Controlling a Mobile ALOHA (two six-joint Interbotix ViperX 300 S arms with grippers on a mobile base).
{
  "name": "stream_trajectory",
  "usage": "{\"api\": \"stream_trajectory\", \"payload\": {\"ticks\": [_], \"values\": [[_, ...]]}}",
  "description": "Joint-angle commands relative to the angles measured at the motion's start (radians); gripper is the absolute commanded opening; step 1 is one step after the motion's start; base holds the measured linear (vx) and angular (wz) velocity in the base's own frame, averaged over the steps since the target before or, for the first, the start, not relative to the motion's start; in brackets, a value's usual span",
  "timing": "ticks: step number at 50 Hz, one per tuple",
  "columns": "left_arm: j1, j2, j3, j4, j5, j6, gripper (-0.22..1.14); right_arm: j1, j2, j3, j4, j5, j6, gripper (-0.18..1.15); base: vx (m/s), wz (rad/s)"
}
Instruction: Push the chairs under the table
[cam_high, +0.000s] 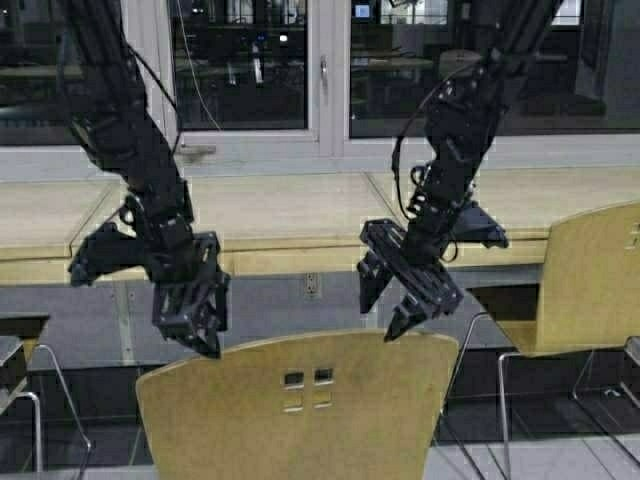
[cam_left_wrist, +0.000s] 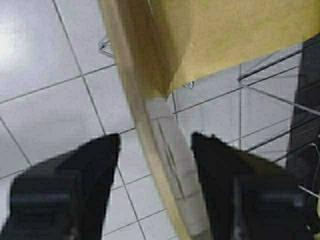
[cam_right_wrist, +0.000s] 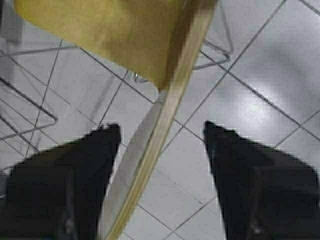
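The near chair (cam_high: 300, 415) was seen in the high view at the bottom centre, its curved backrest turned to the robot, and it stood well apart from the bench (cam_high: 300, 215), which ran along the windows (cam_high: 240, 60). So this chair was not yet pushed under.

Both arms were lowered to the top edge of the backrest. The left gripper (cam_high: 195, 335) was placed at the left part of the edge, the right gripper (cam_high: 410, 305) at the right part. In both wrist views the backrest edge (cam_left_wrist: 150, 135) was seen passing between the two dark fingers (cam_left_wrist: 90, 170), w/ floor tiles (cam_left_wrist: 45, 65) visible on each side of it. Both grippers were wide apart, astride the edge, and nothing was clamped. Whether a finger touched the wood could not be told.

A second chair (cam_high: 585, 285) was seen at the right, closer to the bench, approx. w/ its seat part under the front edge.

The step in hand was judged to be the setting of both grippers on the backrest before the push. For the next move, an even forward push from both sides would be needed, prob. by driving the base, so that the chair goes straight and is not turned. The thin legs may catch on the floor.
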Motion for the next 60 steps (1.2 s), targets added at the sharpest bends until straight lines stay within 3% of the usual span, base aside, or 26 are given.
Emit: {"api": "stream_trajectory", "payload": {"ticks": [1,32,37,45,49,53,60], "values": [[-0.002,0.023,-0.048,0.000,0.005,0.002,0.84,-0.002,0.025,-0.049,0.002,0.009,-0.002,0.88,0.00,0.00],[-0.002,0.227,-0.232,0.000,0.005,0.002,0.81,-0.006,0.222,-0.209,0.002,0.041,-0.025,0.84,0.00,0.00],[-0.002,0.235,-0.238,0.000,0.003,0.002,0.69,-0.006,0.221,-0.210,0.002,0.041,-0.032,0.69,0.02,0.00],[-0.002,0.239,-0.238,0.000,0.003,0.002,0.30,-0.006,0.219,-0.206,0.002,0.044,-0.038,0.20,0.02,0.02],[0.002,0.239,-0.235,-0.008,0.003,-0.003,0.13,-0.008,0.229,-0.207,0.002,0.043,-0.037,0.03,0.03,0.05],[0.009,0.236,-0.229,-0.018,0.003,0.000,0.03,-0.011,0.236,-0.216,0.002,0.044,-0.038,0.02,0.03,0.06],[0.012,0.236,-0.235,-0.028,-0.005,0.003,0.04,-0.011,0.244,-0.218,0.002,0.044,-0.041,0.04,0.06,0.08]]}}
